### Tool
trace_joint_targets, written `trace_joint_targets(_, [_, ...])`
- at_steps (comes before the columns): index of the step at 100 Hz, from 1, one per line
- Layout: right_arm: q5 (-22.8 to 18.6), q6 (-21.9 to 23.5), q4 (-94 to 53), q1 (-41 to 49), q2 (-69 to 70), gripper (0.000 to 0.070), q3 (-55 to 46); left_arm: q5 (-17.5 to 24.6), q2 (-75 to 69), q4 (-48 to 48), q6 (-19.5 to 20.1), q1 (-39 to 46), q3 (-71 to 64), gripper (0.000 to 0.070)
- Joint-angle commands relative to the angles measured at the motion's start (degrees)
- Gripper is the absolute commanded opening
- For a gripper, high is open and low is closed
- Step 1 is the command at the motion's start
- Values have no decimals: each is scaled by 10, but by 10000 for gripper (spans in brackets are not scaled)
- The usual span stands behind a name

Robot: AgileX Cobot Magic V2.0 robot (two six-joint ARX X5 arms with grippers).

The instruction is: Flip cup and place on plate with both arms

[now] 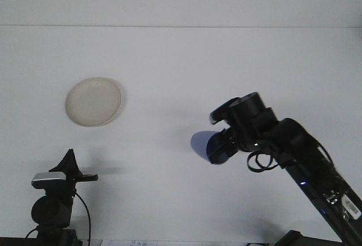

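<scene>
White table (181, 76) — right end effector (219, 147) gripping cup (205, 145)

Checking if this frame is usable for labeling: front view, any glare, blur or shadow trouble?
Front view: even, flat light on the white table, no glare spots. Soft shadows beside the plate and the left gripper. The blue cup in the right gripper looks dark and slightly smeared, its rim hard to separate from the black wrist. Overall a bit soft and grainy.

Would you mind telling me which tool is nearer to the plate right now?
Left. The left tool sits just below the plate, near the table's front edge. The right tool, holding the blue cup, is well off to the plate's right.
</scene>
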Motion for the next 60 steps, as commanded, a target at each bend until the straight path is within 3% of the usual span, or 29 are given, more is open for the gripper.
trace_joint_targets(1, [9, 10, -18, 43, 34, 0, 12, 0, -1, 5, -2, 1, -11, 12])
trace_joint_targets(27, [27, 7, -38, 143, 148, 0, 13, 0, -1, 5, -2, 1, -11, 13])
trace_joint_targets(60, [26, -9, -39, 155, 224, 0, 13, 0, -1, 5, -2, 1, -11, 12])
